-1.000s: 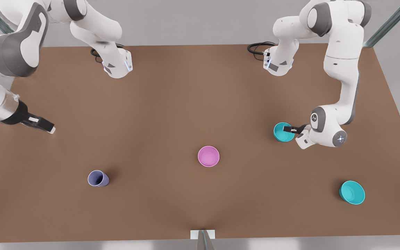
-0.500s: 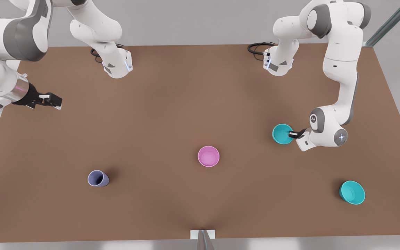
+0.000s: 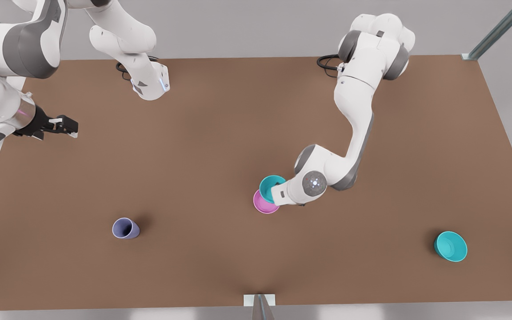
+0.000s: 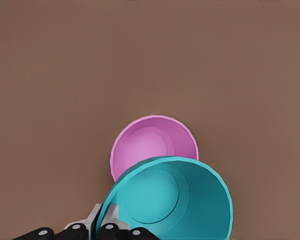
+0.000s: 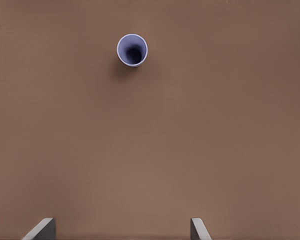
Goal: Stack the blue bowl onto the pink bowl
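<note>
The blue bowl (image 3: 270,184) hangs tilted just above the pink bowl (image 3: 262,206), overlapping its far side near the table's middle. My left gripper (image 3: 277,192) is shut on the blue bowl's rim. In the left wrist view its fingers (image 4: 106,219) pinch the teal rim of the blue bowl (image 4: 162,200), and the pink bowl (image 4: 150,142) lies partly covered below it. My right gripper (image 3: 73,129) waits open above the table's edge at the front view's left, its fingertips (image 5: 44,227) spread wide with nothing between them.
A second, wider teal bowl (image 3: 450,246) sits near the front right corner. A lavender-blue cup (image 3: 125,228) stands at the front left, also under the right wrist camera (image 5: 132,50). Both arm bases stand at the table's far edge.
My left arm has carried the blue bowl from the front view's right over to the pink bowl. The right gripper rose toward the far side earlier, then held nearly still.
</note>
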### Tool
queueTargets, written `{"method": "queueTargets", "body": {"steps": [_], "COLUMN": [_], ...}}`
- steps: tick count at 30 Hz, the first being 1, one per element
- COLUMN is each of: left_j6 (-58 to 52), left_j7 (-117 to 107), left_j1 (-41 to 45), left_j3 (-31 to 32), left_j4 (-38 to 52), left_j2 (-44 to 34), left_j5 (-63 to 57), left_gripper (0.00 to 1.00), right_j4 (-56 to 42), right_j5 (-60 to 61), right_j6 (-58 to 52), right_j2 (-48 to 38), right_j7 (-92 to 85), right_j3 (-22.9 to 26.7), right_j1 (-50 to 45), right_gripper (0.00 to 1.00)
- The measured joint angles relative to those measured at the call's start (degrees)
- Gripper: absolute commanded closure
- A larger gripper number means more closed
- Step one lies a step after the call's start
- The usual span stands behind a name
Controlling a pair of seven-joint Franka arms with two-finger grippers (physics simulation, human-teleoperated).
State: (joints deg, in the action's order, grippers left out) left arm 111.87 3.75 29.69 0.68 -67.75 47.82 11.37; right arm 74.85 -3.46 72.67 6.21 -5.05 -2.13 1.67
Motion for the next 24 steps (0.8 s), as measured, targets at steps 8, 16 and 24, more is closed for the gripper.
{"method": "queueTargets", "body": {"steps": [8,16,24], "left_j6": [-1.7,-2.1,-1.8], "left_j7": [-10.5,-17.6,-22.1], "left_j1": [0.1,0.2,0.2], "left_j3": [0.2,0.8,1.2], "left_j4": [4.8,6.7,6.6], "left_j2": [4.7,6.0,6.6], "left_j5": [-0.4,-0.3,-0.1], "left_gripper": [0.79,0.79,0.73], "right_j4": [0.0,0.1,0.1], "right_j5": [0.0,0.2,0.1], "right_j6": [0.0,0.0,0.0], "right_j2": [0.1,0.4,0.5], "right_j7": [-1.7,-2.8,-3.5], "right_j3": [0.0,0.1,0.1], "right_j1": [-0.2,-0.1,-0.2], "right_gripper": [0.00,0.00,0.00]}}
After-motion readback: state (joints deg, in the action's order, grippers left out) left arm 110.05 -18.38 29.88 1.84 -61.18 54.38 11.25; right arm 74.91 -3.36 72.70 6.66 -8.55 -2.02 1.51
